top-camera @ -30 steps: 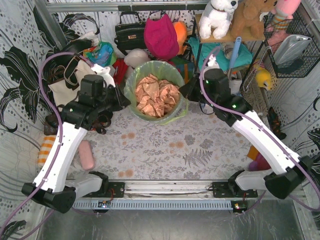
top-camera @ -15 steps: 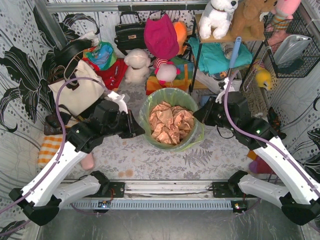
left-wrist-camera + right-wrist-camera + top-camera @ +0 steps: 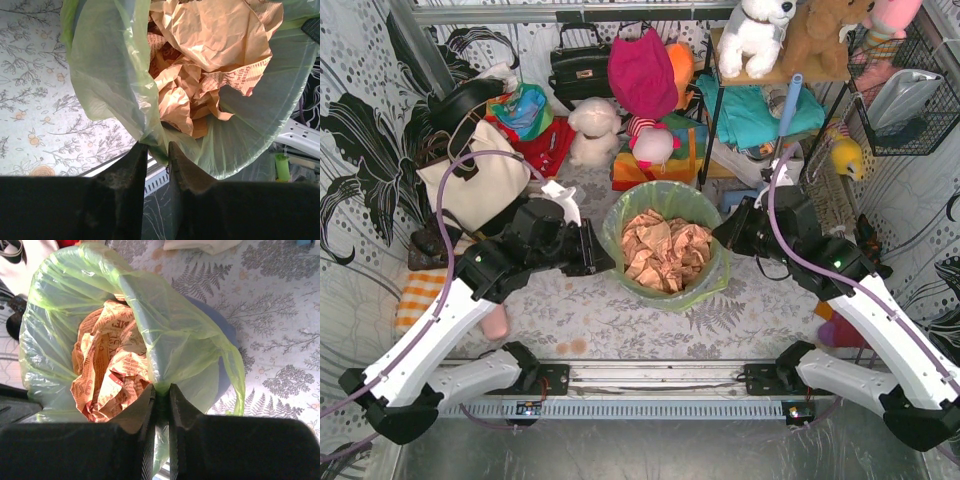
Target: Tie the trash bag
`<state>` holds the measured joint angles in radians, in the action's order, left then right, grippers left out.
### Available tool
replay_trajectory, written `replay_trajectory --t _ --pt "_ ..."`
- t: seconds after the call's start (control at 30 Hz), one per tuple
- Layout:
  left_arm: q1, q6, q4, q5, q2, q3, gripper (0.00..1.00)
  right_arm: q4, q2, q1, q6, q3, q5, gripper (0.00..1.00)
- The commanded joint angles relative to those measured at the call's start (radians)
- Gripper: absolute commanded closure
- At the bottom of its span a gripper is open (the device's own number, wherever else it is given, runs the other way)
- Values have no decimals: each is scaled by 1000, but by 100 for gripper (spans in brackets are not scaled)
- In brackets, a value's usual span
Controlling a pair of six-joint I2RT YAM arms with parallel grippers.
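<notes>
The trash bag (image 3: 665, 250) is a thin light-green plastic bag, open at the top, full of crumpled tan paper (image 3: 665, 252). It stands in the middle of the table. My left gripper (image 3: 601, 262) is slightly open at the bag's left rim; in the left wrist view the fingers (image 3: 158, 150) are on either side of a fold of green plastic (image 3: 115, 75). My right gripper (image 3: 722, 237) is shut on the bag's right rim; in the right wrist view (image 3: 161, 390) the plastic (image 3: 170, 330) is bunched between the pads. A blue-grey bin (image 3: 225, 335) shows behind the bag.
A cream tote bag (image 3: 475, 180) with dark straps lies at the left. Plush toys (image 3: 595, 128), a black handbag (image 3: 580, 65) and a shelf (image 3: 760, 110) crowd the back. A pink roll (image 3: 495, 322) and an orange striped cloth (image 3: 412, 300) lie at the near left.
Both grippers and the bag have moved from the back of the table toward the near middle. In the last half second the movement is slight.
</notes>
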<state>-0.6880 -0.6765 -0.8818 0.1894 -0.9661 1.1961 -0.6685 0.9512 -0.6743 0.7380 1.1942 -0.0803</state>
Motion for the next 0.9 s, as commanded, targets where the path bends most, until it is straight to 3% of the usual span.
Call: replay_trajectory --t 0.0,0.2,0.3,0.53,0.87 --pt "-33 50 156 17 -31 73 66 148 31 -39 41 14 30 87" --pt "-33 109 139 -52 -82 138 53 96 98 -39 -8 100 -51 63" --pt "-32 130 132 -70 -93 155 49 14 114 -39 -23 164 -122 57" --pt "-7 210 69 -115 -121 221 44 -108 89 -39 41 212 -183 55" --pt "15 223 103 -39 -115 148 43 -221 36 -39 113 193 -162 57"
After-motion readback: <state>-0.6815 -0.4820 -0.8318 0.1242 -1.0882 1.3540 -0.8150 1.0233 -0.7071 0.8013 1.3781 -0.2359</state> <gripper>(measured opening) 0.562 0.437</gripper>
